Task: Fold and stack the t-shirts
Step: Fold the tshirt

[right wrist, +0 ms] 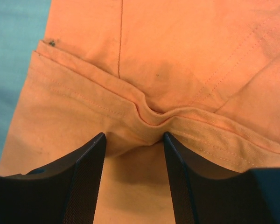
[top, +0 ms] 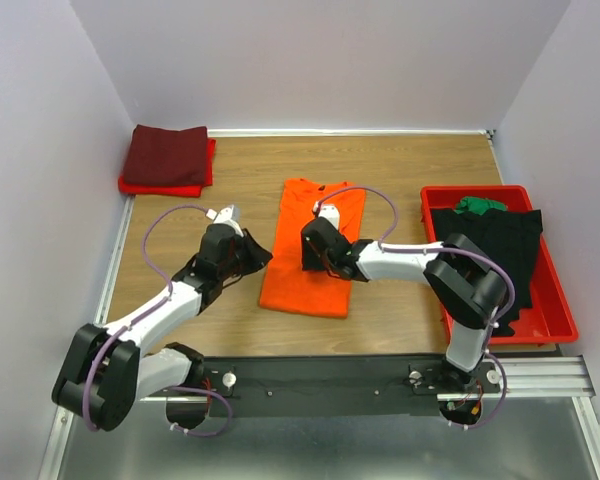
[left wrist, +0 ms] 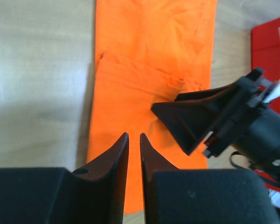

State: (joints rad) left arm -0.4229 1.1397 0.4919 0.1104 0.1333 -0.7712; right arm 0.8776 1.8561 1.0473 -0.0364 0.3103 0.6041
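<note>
A bright orange t-shirt (top: 310,250) lies flat mid-table, its sides folded in to a long strip. My right gripper (top: 313,260) stands on it, open, fingertips pressed into the cloth, and a folded hem (right wrist: 149,116) bunches up between them (right wrist: 134,135). My left gripper (top: 250,252) hovers at the shirt's left edge. Its jaws (left wrist: 134,135) stand a narrow gap apart with the orange t-shirt (left wrist: 149,56) and the table showing below. A right finger (left wrist: 186,116) shows in the left wrist view. A dark maroon t-shirt (top: 166,153) lies folded on a red one (top: 140,186) at the back left.
A red plastic tray (top: 545,300) at the right holds a black t-shirt (top: 495,240) and a green one (top: 478,205). White walls close the table at the left, back and right. A metal rail (top: 540,375) runs along the near edge.
</note>
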